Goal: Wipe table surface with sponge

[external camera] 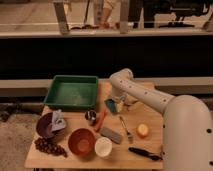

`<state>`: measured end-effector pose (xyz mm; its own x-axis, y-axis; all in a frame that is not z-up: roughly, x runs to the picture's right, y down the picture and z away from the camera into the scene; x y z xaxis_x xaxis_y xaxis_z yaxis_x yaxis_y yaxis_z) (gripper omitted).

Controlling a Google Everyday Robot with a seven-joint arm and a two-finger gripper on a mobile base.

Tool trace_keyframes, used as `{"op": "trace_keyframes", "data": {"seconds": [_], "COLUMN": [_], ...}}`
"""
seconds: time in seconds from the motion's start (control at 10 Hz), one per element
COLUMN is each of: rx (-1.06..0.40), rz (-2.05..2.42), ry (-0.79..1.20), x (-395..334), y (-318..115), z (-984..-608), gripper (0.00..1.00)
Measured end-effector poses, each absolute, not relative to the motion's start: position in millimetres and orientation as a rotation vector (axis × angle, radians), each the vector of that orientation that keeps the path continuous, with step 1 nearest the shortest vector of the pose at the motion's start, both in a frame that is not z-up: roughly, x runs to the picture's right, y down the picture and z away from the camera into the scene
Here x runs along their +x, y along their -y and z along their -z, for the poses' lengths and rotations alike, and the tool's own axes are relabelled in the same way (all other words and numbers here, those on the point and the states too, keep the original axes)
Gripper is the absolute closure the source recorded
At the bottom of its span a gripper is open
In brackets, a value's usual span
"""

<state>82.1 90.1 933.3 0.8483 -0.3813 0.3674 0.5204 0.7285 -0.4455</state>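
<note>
The light-brown wooden table surface (150,105) fills the lower middle of the camera view. The sponge (111,105), a small teal pad with a paler yellowish side, lies on it just right of the green tray. My gripper (118,104) reaches down from the white arm and sits right at the sponge, low over the tabletop. The arm sweeps in from the lower right and hides part of the table's right side.
A green tray (72,92) stands at the back left. Nearer the front lie a purple bowl (46,125), grapes (47,146), an orange bowl (81,141), a white cup (103,146), a grey block (111,134), a carrot (100,120), a fork (125,129), an orange fruit (143,130) and a black tool (145,153).
</note>
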Motion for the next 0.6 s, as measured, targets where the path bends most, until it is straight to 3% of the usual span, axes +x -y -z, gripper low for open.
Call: {"op": "trace_keyframes", "data": {"seconds": [0.6], "rx": [-0.55], "rz": [0.419], "ry": [0.2], "x": [121.7], "y": [-85.2], "z": [-921.5], "gripper": [1.0]}}
